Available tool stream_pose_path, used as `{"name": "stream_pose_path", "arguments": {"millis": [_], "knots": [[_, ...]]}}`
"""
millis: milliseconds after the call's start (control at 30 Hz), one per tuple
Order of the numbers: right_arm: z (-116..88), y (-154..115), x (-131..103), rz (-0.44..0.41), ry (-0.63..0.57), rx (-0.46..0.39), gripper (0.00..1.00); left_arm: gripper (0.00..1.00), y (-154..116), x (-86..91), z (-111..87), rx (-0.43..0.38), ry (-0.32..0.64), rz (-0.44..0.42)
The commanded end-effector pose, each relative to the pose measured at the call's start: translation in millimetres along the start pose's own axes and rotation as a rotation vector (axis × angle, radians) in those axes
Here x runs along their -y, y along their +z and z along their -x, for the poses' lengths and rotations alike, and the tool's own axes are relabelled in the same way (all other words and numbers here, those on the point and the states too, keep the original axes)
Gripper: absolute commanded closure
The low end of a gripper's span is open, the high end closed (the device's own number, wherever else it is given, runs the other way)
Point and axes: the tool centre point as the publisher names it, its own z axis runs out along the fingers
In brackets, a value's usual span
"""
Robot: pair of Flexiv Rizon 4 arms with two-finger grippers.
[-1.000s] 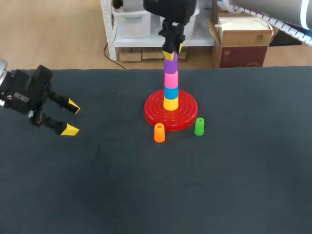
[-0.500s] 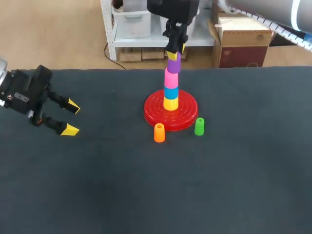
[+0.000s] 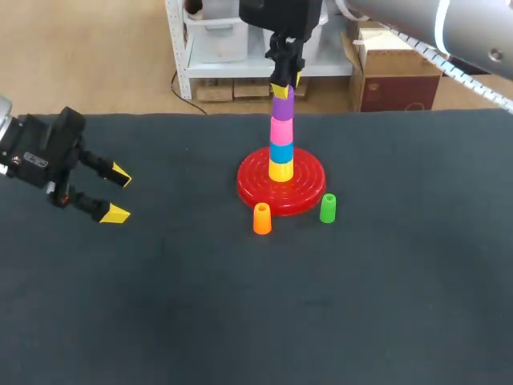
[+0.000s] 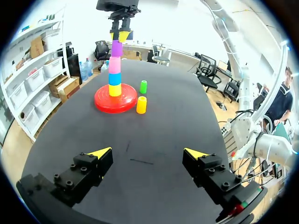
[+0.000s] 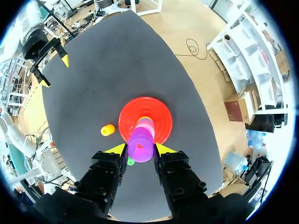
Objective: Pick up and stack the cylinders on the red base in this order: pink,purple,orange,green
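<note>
Right gripper (image 3: 281,85) vertical, clamped on purple cylinder (image 3: 280,106) atop pink cylinder (image 3: 280,129), left gripper (image 3: 119,193) spread open, well aside

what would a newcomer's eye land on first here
The tall, colourful stack on the red base mid-table, with the purple cylinder on top and the right gripper closed on it from above. Next, the orange cylinder and green cylinder standing loose before the base, and the open left gripper far left.
</note>
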Motion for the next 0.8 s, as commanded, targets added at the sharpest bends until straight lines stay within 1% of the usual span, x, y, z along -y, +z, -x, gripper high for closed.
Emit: {"name": "stream_pose_path", "arguments": {"millis": [33, 133, 300, 533, 633, 800], "knots": [[7.8, -0.3, 5.2, 0.012, -0.006, -0.033, 1.00, 0.00, 0.2, -0.1, -1.5, 0.003, 0.003, 0.001], [5.5, 1.3, 2.8, 0.010, -0.009, -0.051, 1.00, 0.00, 0.2, -0.1, -1.5, 0.003, 0.003, 0.001], [-1.3, 4.8, -6.0, 0.013, -0.003, -0.052, 1.00, 0.00, 0.2, -0.1, -1.5, 0.003, 0.003, 0.001], [-4.3, 16.1, -13.2, 0.014, 0.014, -0.047, 1.00, 0.00, 0.2, -0.1, -1.5, 0.003, 0.003, 0.001], [-6.8, 18.9, -13.3, 0.013, 0.026, -0.044, 1.00, 0.00, 0.2, -0.1, -1.5, 0.003, 0.003, 0.001], [-7.5, 14.2, -7.2, -0.023, 0.043, -0.033, 1.00, 0.00, 0.2, -0.1, -1.5, 0.003, 0.003, 0.001]]}}
